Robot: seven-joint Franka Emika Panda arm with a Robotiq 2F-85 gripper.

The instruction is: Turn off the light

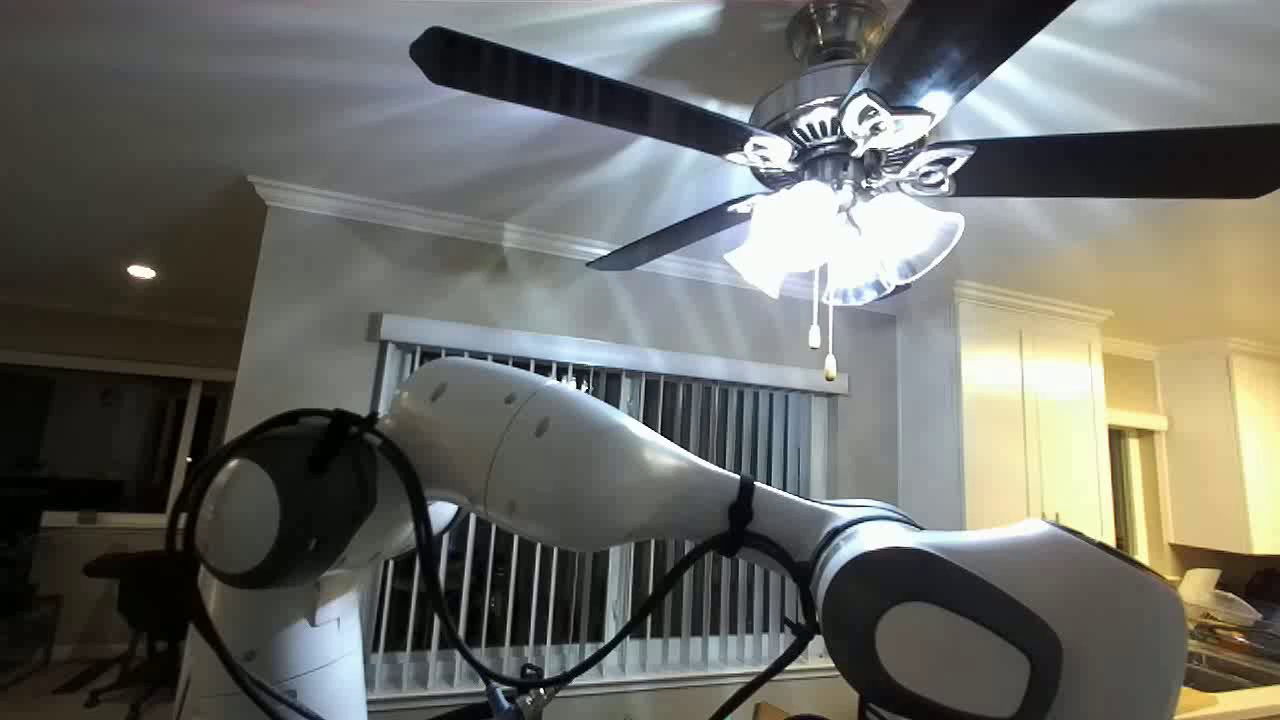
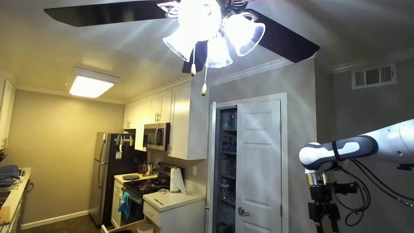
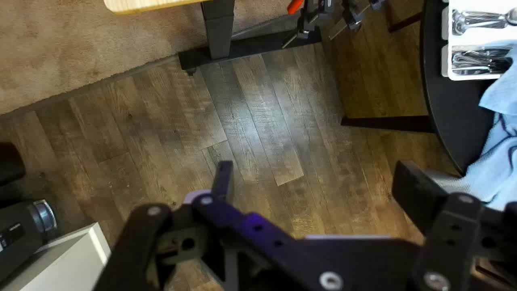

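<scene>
The light (image 1: 850, 235) is lit, a bright cluster of bell-shaped frosted shades under a dark-bladed ceiling fan. It also shows lit in an exterior view (image 2: 239, 34). Two pull chains hang below it, a shorter one (image 1: 814, 336) and a longer one (image 1: 830, 366); they also show as a shorter chain (image 2: 193, 69) and a longer chain (image 2: 204, 89). My gripper (image 2: 326, 226) points down, well below the light and off to its side. In the wrist view the gripper (image 3: 317, 178) is open and empty, with wood floor below. The light is out of the wrist view.
Fan blades (image 1: 590, 95) spread around the light. A partly open pantry door (image 2: 258, 168) stands behind. The wrist view shows a dark round table (image 3: 460, 121) with a cutlery tray (image 3: 447, 60), a light wood tabletop edge (image 3: 153, 5) and a white box-like edge (image 3: 97, 242).
</scene>
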